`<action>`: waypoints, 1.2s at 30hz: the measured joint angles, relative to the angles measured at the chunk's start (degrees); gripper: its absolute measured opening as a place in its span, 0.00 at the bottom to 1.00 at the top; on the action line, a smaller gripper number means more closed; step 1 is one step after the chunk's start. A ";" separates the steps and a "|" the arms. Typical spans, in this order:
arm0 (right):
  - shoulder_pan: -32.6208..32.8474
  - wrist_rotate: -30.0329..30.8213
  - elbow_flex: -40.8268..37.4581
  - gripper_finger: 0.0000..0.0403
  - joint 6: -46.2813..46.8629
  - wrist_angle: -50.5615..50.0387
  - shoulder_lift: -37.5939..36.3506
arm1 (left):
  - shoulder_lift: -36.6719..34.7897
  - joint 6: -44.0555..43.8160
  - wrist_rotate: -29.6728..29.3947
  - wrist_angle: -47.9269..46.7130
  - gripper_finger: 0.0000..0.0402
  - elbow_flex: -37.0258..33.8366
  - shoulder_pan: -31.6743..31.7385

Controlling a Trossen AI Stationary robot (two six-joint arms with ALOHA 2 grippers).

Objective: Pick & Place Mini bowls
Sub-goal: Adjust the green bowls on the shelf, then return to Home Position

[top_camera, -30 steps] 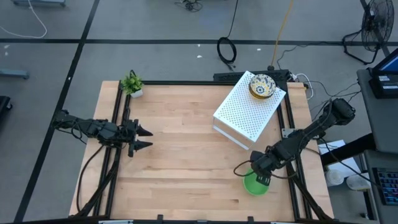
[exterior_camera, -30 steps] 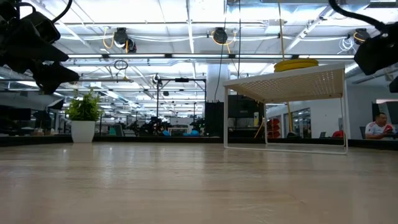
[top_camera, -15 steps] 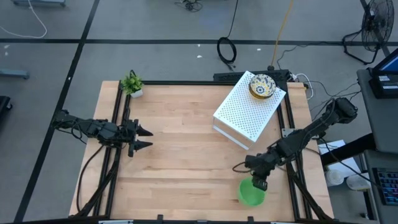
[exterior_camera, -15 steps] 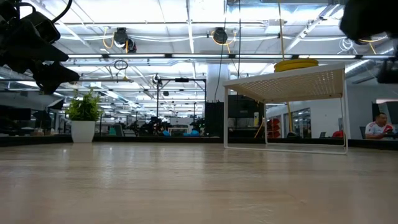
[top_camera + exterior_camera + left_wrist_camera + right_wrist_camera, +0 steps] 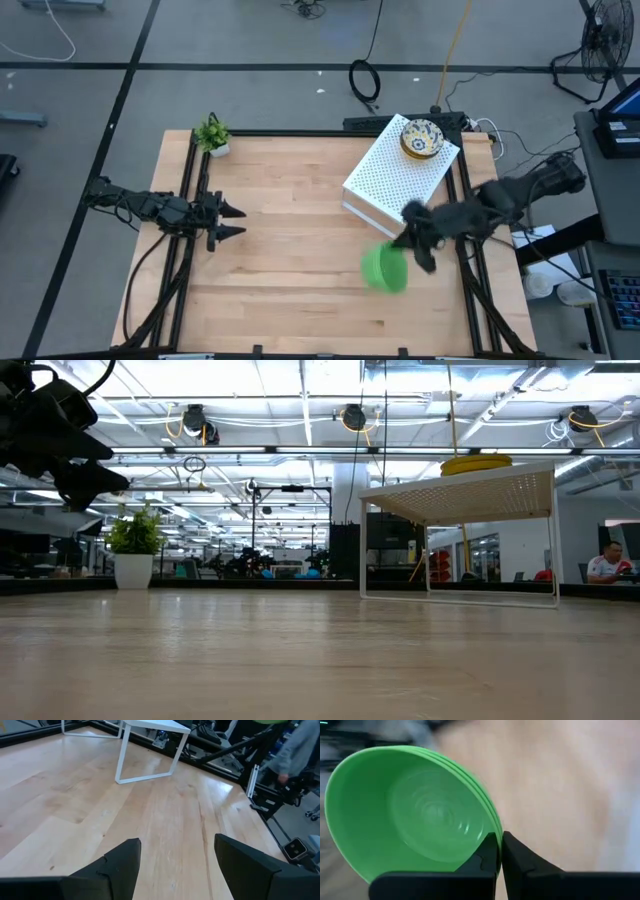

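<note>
A nest of plain green mini bowls (image 5: 383, 268) hangs tilted above the table's near right part, with my right gripper (image 5: 412, 250) shut on its rim. In the right wrist view the bowls' (image 5: 415, 812) hollow faces the camera and stacked rims show. A cream, blue and yellow patterned mini bowl (image 5: 421, 138) rests base-down on the white perforated rack (image 5: 395, 180). My left gripper (image 5: 232, 222) waits open by the table's left edge, nothing between its fingers (image 5: 120, 865). My right gripper (image 5: 499, 839) pinches the green bowls' rim (image 5: 487, 827) between its two fingers, one finger on the hollow side and one on the outer wall. It comes at the rim slanting down from the table's right side. The bowls hang clear of the table, tipped on edge.
The white rack (image 5: 460, 495) stands on thin legs at the far right, open underneath. A small potted plant (image 5: 211, 135) sits at the far left corner. Black frame rails (image 5: 190, 240) run along both table sides. Bare wood (image 5: 300, 250) lies between the arms.
My right gripper has risen from the table's near right corner and swung toward the rack and the table's middle, tipping up toward level. The green bowls have come off the table with it and now hang tilted, clear of the wood.
</note>
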 joint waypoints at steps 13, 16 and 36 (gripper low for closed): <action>-27.74 6.24 22.48 0.00 0.61 -46.35 10.59 | 0.00 -0.07 -0.26 -0.01 0.63 0.00 0.00; -32.75 5.80 21.96 0.00 -2.52 -47.32 11.32 | 0.00 -0.07 -0.24 -0.04 0.63 0.00 0.00; -41.55 4.70 13.87 0.20 -9.23 -40.88 11.69 | 0.00 -0.18 -0.17 -0.08 0.63 0.00 0.00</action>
